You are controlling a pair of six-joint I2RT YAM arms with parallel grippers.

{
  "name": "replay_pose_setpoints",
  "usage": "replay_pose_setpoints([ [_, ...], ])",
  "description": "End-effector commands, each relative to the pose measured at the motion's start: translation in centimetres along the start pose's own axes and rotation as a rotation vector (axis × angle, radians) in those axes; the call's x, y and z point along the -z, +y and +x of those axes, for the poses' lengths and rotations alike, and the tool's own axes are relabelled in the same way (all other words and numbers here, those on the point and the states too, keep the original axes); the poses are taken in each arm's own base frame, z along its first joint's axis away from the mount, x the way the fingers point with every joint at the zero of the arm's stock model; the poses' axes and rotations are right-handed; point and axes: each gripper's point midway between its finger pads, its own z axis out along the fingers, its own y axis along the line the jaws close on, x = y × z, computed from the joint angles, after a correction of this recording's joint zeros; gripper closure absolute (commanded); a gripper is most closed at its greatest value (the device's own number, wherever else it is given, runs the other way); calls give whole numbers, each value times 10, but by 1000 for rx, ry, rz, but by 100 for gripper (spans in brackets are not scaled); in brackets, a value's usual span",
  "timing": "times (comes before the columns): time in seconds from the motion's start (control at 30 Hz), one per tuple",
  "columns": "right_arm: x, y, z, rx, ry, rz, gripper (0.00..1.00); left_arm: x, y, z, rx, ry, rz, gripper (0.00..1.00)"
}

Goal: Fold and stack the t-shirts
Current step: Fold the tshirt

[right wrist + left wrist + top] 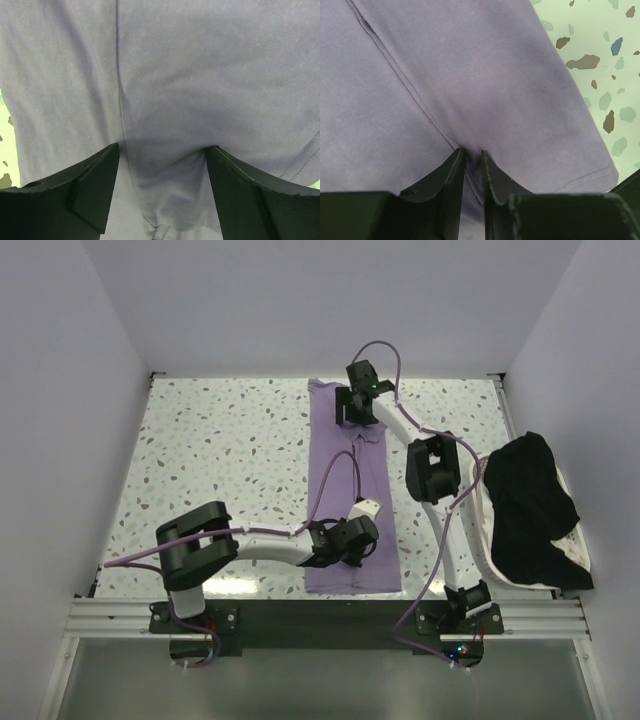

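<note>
Speckled surface: lavender t-shirt lies as a long strip. Left gripper jaws nearly closed, pinching its fabric. Right gripper jaws wide, holding nothing, over the far end. Black t-shirt heaped right.

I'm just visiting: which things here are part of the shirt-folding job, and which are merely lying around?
Part of the job: lavender t-shirt, left gripper pinching the lavender one, right gripper open over it.
Just there: white basket holding the black t-shirt, speckled table.
</note>
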Motion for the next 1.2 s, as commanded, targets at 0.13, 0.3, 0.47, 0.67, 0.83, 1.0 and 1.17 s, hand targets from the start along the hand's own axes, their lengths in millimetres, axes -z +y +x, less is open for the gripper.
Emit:
replay_pose_setpoints([
  [0.13,75,3,-49,24,-116,-28,15,39,-25,-30,16,-62,121,63],
  [0.3,173,-4,-56,-8,-184,-51,12,84,-15,-50,36,-151,151,57],
  [0.47,229,-7,10,-162,-161,-158,16,97,36,-26,163,-115,115,62],
  [0.67,265,-19,155,-359,-45,-298,24,118,68,-4,256,-97,161,60],
  [0.83,273,-34,252,-397,132,-289,28,117,69,22,278,-9,179,54],
  [1.0,285,-42,315,-445,265,-305,34,113,68,49,353,54,220,53],
  [1.17,283,-53,353,-462,348,-260,38,106,65,74,382,124,262,52],
])
